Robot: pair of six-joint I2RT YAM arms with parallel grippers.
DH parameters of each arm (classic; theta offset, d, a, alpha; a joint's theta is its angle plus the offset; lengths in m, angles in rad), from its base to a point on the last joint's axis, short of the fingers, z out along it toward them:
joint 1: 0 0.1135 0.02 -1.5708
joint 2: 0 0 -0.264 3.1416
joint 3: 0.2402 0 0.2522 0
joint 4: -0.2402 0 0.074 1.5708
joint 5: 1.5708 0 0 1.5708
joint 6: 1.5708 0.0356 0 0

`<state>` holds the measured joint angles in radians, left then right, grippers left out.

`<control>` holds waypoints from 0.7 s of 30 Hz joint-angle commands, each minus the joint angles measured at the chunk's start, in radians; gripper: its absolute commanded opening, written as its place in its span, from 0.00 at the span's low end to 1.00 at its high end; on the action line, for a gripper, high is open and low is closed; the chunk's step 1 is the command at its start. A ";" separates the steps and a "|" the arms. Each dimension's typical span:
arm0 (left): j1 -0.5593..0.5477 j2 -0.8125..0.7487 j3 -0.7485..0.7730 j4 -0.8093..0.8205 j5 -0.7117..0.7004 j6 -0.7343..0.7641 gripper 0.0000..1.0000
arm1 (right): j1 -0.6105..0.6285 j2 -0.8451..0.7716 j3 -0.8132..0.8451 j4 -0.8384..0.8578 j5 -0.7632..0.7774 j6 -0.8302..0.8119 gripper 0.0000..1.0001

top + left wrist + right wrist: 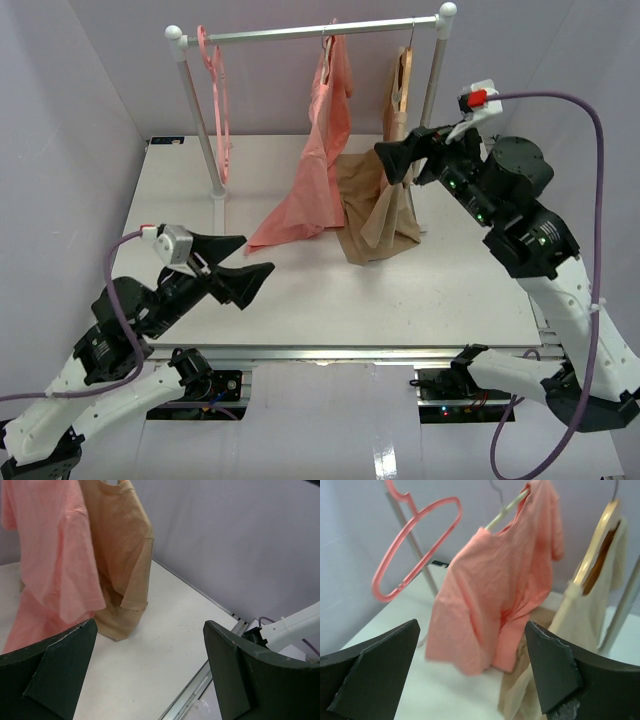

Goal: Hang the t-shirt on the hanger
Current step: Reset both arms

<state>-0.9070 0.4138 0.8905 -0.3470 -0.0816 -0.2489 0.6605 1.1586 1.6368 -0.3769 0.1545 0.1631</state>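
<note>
The salmon-pink t-shirt (325, 150) hangs from the rail on the cream-white hanger (507, 507), which pokes out at its neck. The shirt's lower hem rests on the table. My right gripper (405, 155) is open, drawn back to the right of the rail, and holds nothing. In the right wrist view the t-shirt (490, 580) hangs ahead of that gripper (472, 630), apart from its fingers. My left gripper (258, 255) hovers open and empty over the table's front left. In its wrist view this gripper (150, 630) faces the t-shirt (50, 555).
A beige garment (375, 205) on a brown wooden hanger (402, 75) hangs right beside the t-shirt. A bare pink hanger (218, 100) hangs at the left end of the rail (300, 32). The rack's posts stand on the table, and purple walls enclose it.
</note>
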 commanded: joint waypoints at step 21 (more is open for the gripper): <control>-0.001 0.080 -0.481 0.491 -0.070 -0.101 0.98 | -0.002 -0.567 -0.874 0.119 0.045 0.163 0.90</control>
<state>-0.9070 0.5124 0.4695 0.0625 -0.1413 -0.3615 0.6613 0.6299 0.7752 -0.3246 0.1596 0.3481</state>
